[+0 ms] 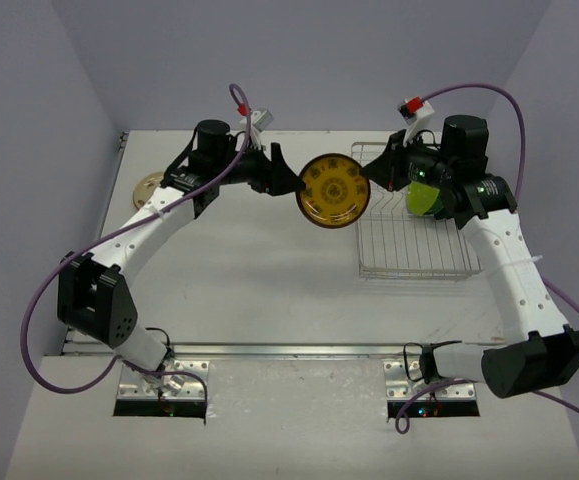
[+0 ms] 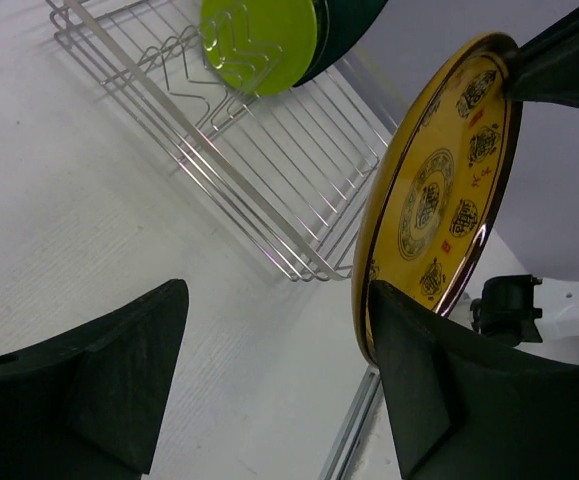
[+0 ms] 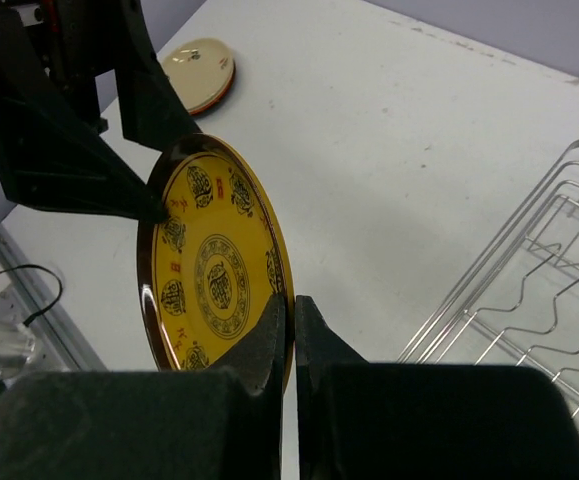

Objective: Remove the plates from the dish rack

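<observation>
While the right gripper [image 3: 292,305] pinches it by the near rim, both black fingers closed tight on the edge, the round yellow plate [image 1: 333,190] stands on edge in the air between the two grippers. Its face is glossy amber-yellow, with a dark ringed medallion at the centre, smaller dark medallions around it (a few red marks among them) and a thin brown-gold rim.

The left gripper [image 2: 274,290] meets the plate's opposite edge with its jaws spread wide. One finger is right at the rim and the other stands well apart, so it grips nothing.

Just right of the right gripper lies the silver wire dish rack [image 1: 414,245]. It holds an upright lime-green round plate [image 2: 259,40] with a dark-teal plate [image 2: 347,25] just behind it. Well to the left of the left gripper, a small cream plate [image 3: 201,72] lies flat on the white table [image 1: 249,290].
</observation>
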Controlling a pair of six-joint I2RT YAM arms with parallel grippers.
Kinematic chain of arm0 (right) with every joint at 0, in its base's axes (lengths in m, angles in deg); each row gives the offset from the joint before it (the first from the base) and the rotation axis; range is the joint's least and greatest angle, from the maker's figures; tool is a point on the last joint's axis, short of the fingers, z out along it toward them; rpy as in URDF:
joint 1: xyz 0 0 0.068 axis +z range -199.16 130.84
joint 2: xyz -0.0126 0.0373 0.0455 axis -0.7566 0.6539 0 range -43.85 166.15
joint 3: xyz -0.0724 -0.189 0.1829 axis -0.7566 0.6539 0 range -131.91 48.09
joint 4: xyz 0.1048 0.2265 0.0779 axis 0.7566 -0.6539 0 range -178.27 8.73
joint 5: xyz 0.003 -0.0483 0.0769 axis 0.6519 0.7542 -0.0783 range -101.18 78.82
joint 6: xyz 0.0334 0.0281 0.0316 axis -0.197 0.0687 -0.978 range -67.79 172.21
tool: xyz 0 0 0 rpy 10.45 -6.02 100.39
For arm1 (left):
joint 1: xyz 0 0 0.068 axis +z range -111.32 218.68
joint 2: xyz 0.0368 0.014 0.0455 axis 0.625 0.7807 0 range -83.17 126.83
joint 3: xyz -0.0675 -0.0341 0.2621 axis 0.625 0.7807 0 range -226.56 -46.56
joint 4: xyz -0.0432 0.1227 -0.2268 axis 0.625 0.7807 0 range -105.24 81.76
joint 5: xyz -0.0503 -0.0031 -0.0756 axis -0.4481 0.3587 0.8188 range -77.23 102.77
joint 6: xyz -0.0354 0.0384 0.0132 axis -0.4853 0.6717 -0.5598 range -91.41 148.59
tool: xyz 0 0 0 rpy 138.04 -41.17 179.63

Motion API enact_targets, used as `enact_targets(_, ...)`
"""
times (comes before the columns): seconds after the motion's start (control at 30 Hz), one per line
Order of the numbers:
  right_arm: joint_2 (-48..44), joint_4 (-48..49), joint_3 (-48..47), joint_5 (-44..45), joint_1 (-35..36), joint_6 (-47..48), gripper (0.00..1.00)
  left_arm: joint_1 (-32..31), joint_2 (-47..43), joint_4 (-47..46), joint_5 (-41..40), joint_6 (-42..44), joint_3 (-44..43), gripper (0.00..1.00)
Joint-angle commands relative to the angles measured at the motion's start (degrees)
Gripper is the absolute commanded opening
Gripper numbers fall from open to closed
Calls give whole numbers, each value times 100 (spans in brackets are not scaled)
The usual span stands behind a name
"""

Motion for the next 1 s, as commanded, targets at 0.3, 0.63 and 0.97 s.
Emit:
enact_targets(0.3, 85, 494, 50, -789, 107, -512, 0, -67, 94, -580, 1009, -386, 55, 1)
enact_targets(0.63, 329, 521, -20, -271, 103, -625, 41, 353, -359, -13, 1205, 83, 213, 0)
enact_targets(0.97, 167, 330, 232, 1099, 91, -509, 99, 3597, 310, 1453, 768, 1012, -234, 0)
